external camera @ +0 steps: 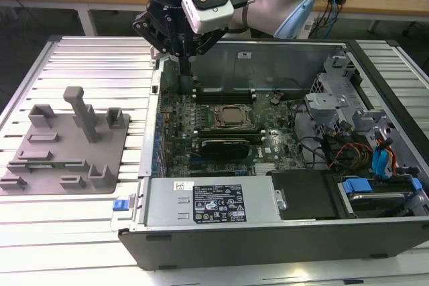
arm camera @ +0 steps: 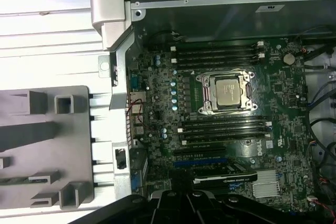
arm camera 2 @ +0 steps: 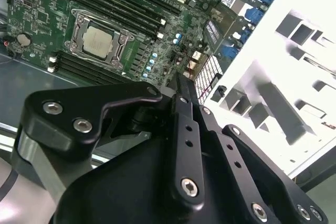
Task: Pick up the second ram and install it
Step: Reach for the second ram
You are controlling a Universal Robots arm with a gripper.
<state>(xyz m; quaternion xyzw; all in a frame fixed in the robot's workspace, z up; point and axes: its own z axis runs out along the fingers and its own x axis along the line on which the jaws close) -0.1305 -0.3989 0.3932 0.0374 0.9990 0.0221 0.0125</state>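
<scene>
Over open computer case point(external camera: 268, 229) holding motherboard point(arm camera: 286, 95), gripper point(arm camera 2: 179, 83) clenched, holding nothing; grey fixture point(external camera: 117, 149) beside case.

Cropped by the picture's edge in the first wrist view: grey fixture point(arm camera: 31, 135). Blocked by the gripper point(arm camera 2: 181, 87) in the second wrist view: part of the motherboard point(arm camera 2: 37, 3).

Motherboard point(external camera: 182, 109) in case point(external camera: 281, 234), fixture point(external camera: 62, 160) beside

The second ram point(external camera: 51, 163) is a slim, dark-green stick (very thin), set on its long edge. It sits in a slot of the grey fixture point(external camera: 67, 142), at the exterior view's left.
</scene>
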